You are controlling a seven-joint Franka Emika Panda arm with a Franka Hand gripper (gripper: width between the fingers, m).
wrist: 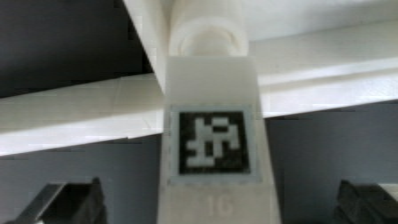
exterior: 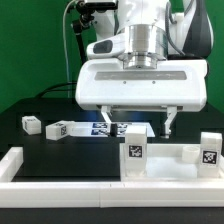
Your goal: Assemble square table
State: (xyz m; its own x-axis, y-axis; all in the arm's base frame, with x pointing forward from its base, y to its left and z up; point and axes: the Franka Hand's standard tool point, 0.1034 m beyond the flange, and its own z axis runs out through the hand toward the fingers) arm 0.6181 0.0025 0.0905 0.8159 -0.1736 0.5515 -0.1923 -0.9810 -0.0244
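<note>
**Wrist view: claw (wrist: 217, 203) wide open, tagged leg (wrist: 214, 130) lined up between the fingers**

Wrist view shows the two dark fingers (wrist: 71, 200) spread far apart, gripping nothing, with the leg running straight down the gap and touching neither. In the exterior view, the square panel (exterior: 168, 160) sits in the lower right of the frame. One leg stands on its near-left corner and a second leg (exterior: 208, 150) stands at the far right edge. Two loose legs (exterior: 30, 124) (exterior: 62, 129) lie at middle left on the black table (exterior: 40, 145), near the marker board (exterior: 110, 128). White border bars (exterior: 60, 172) fence the lower left.

We judge the job in hand is taking hold of that centred leg to tighten it in the panel. To do it well, drop straight down, keep the leg midway between the fingers, and close on its flat sides rather than on the rounded end. Hold it upright, because a tilt could jam the joint.

The leg, panel and border bars are matte white plastic. The leg is chunky and squarish with a domed tip and a crisp black-and-white tag. The panel has a raised rim. The pale bands behind the leg are too blurred for us to name.
</note>
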